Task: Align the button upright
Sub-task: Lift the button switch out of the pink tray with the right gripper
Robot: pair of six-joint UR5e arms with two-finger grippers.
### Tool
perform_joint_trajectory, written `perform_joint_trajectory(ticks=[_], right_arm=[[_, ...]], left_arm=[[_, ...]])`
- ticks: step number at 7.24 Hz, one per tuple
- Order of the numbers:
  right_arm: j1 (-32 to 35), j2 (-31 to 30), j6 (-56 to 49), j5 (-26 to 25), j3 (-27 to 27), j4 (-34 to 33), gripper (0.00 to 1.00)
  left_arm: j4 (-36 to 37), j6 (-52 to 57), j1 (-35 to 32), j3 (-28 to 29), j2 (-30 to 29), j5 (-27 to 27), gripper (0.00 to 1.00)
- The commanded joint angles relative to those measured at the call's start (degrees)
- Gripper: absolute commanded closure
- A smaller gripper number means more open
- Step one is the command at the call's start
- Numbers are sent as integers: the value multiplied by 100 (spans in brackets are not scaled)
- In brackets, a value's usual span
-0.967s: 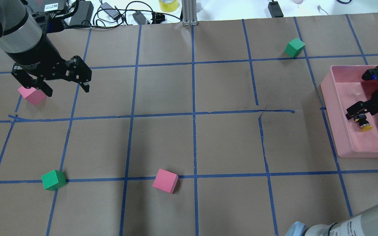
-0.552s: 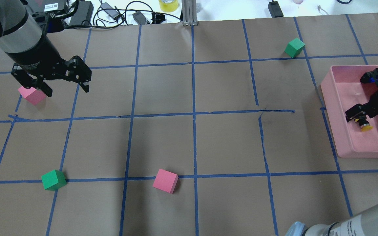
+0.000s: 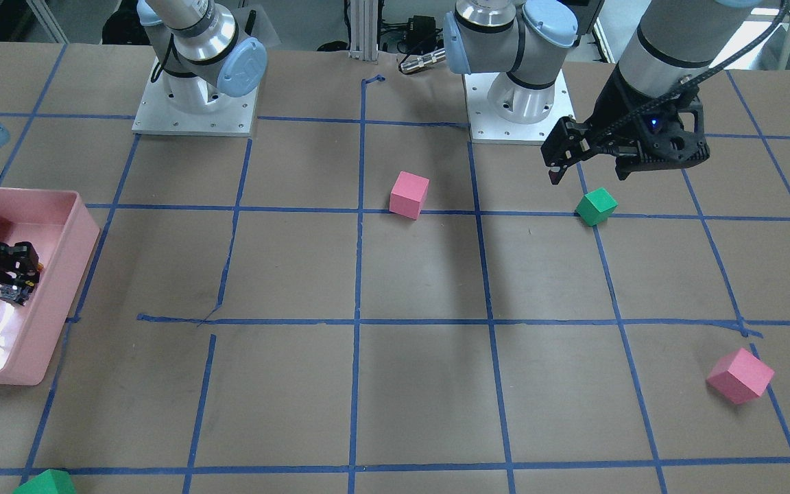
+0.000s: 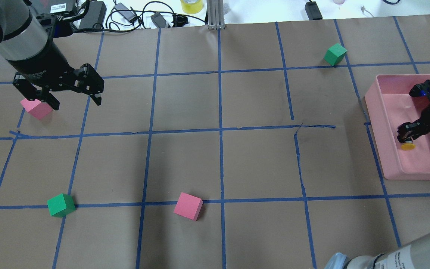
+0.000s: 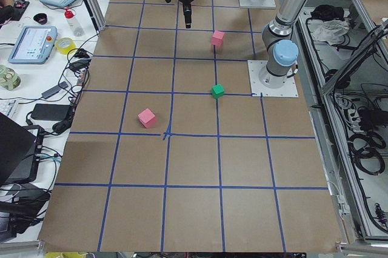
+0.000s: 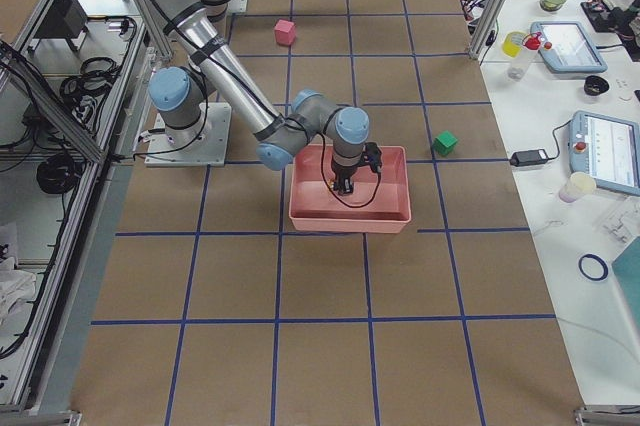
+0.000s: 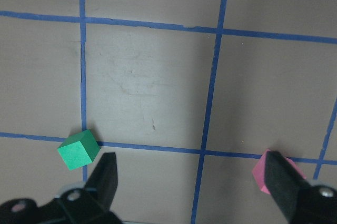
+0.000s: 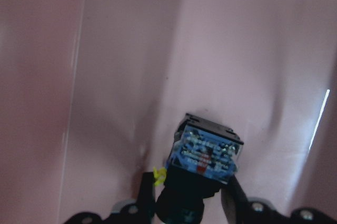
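Note:
The button [image 4: 408,145] has a yellow cap, a black body and a blue base block. It is inside the pink bin [image 4: 377,123], in my right gripper [image 4: 405,135], which is closing on its black body. In the right wrist view the base block [image 8: 208,153] points away from the camera, and only a sliver of the cap shows. The front-facing view shows the right gripper [image 3: 14,280] with the button [image 3: 9,293] in the bin [image 3: 79,240]. My left gripper [image 4: 77,104] is open and empty, above the table's far left.
A pink cube [image 4: 36,108] lies under the left gripper's outer finger. A green cube [image 4: 61,204] and another pink cube [image 4: 188,206] lie near the front. Another green cube [image 4: 335,54] lies at the back right. Cables and adapters line the back edge.
My right gripper has lowered a little in the bin and begun closing on the button, and the yellow cap has shifted a little to the left. The left arm has not moved.

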Motion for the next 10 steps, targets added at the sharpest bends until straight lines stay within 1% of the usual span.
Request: perform_joint_trajectory(ticks=[1,2,4,5,6,8,9,10], right_arm=[[-7,-11,0,-27,-18,24,100],[1,-37,9,-27,-27,24,100],[1,-116,9,-19,-157,59,100],[45,-247,79,-1,-385,399,100],[115,-370,97,60,-735,689,100],[544,-607,657,-10,-1429,1601,100],[868,-817,1190,-18,-1616,2050,100],[1228,-941,1683,-19,-1644,2142,100]], left_arm=[[0,9,15,0,0,43,0],[0,9,15,-9,0,148,0],[0,9,-2,-52,-9,141,0],[9,9,6,-61,0,141,0],[35,9,-2,-61,0,141,0],[35,9,6,-61,0,141,0],[35,9,6,-61,0,141,0],[44,9,6,-70,0,141,0]])
